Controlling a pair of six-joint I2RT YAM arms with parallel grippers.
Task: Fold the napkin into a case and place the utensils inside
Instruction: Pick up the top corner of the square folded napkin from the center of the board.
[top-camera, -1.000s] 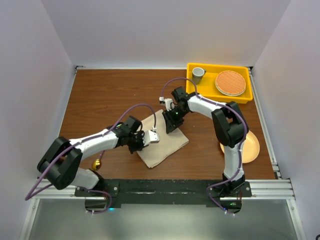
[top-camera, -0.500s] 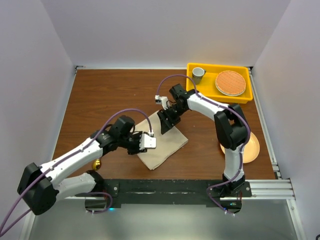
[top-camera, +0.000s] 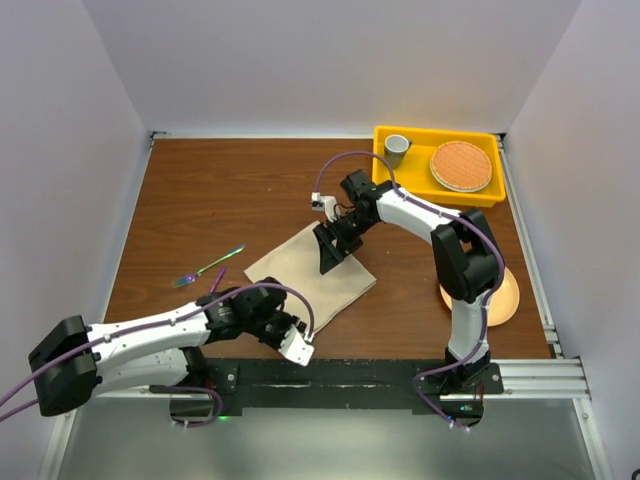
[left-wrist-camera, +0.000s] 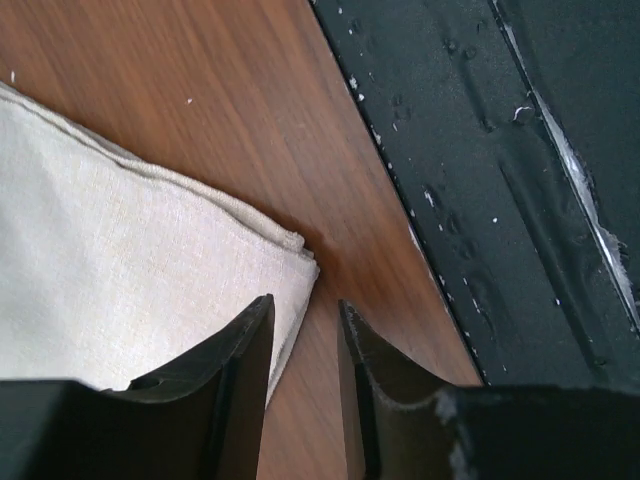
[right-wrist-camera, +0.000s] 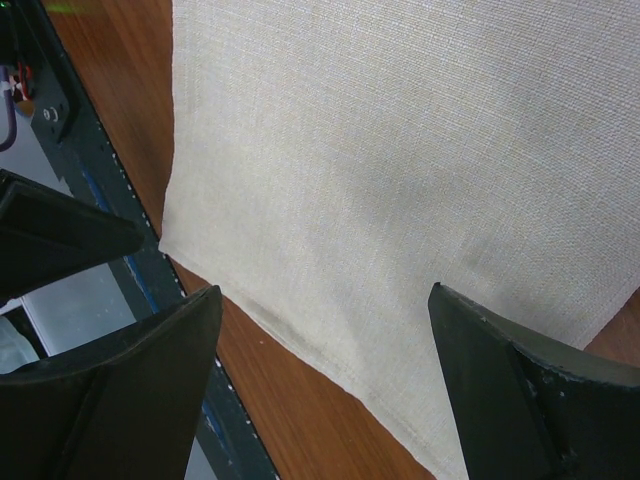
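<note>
Top external view puts the napkin (top-camera: 335, 285) at the middle of the table (top-camera: 220, 190), lying flat as a folded, slanted rectangle with one corner pointing to 6 o'clock, toward my bases. My left gripper (top-camera: 293, 342) hangs low at that 6 o'clock corner. In the left wrist view its jaws stand a narrow gap apart with nothing between them, the layered corner of the cloth just ahead of the tips and one finger overlapping the hem. I judge it sits there because that corner is the easiest place to pinch both layers for another fold. My right gripper (top-camera: 327, 262) hovers over the napkin's 12 o'clock part, jaws spread wide and holding nothing. Its wrist view shows cloth and, past its edge, bare table between the fingers, so it looks placed either to pin the cloth down or to take the far edge; whether it touches I cannot tell. The cloth is too broad to serve as a narrow pocket, so I take folding to be the step in hand. The fork (top-camera: 208, 266) lies at the napkin's 9 o'clock, well apart from it, which keeps it out of the way of the folding; the spoon I cannot find in any view. A yellow tray (top-camera: 480, 197) at 1 o'clock and a peach plate (top-camera: 505, 295) at 4 o'clock sit apart from the work.
</note>
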